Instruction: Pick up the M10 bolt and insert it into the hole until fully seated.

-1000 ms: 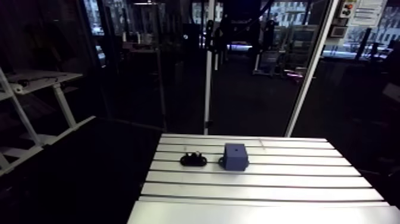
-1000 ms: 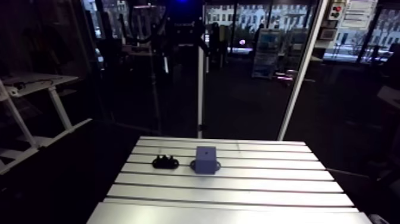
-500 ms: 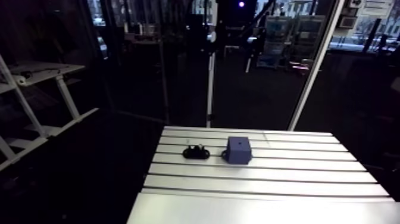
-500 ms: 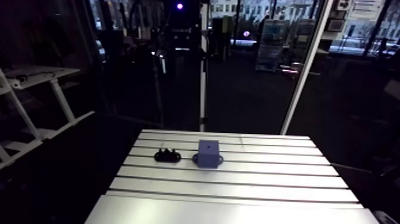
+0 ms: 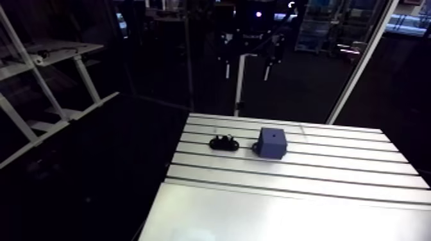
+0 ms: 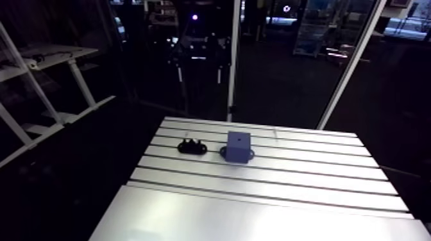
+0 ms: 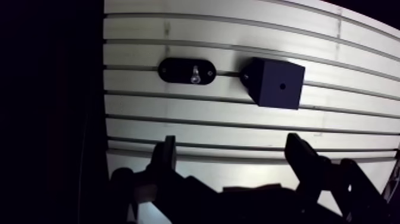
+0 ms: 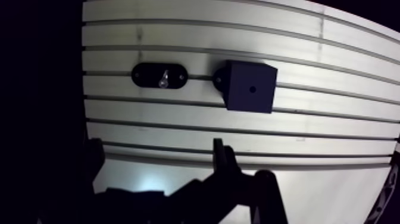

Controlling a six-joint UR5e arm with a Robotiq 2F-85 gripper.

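Observation:
A short shiny bolt point(image 7: 194, 72) stands in a black oval holder point(image 7: 186, 70) on the slotted table point(image 7: 238, 128). Beside it sits a dark blue block point(image 7: 275, 83) with a small hole point(image 7: 282, 86) in its top face. My gripper point(image 7: 234, 156) hangs above the table, short of both, with its two fingers point(image 7: 168, 156) wide apart and nothing between them. In the arm view the holder point(image 5: 224, 142) and the block point(image 5: 272, 142) lie side by side at the table's far part; the gripper shows at the top of the picture.
The table's left edge point(image 5: 168, 186) drops off to a dark floor, close to the holder. Long slots point(image 5: 288, 172) run across the aluminium top, which stretches bare towards the near side.
The arm view has tilted down and shifted, so the camera moved. Holder and block keep their places on the table.

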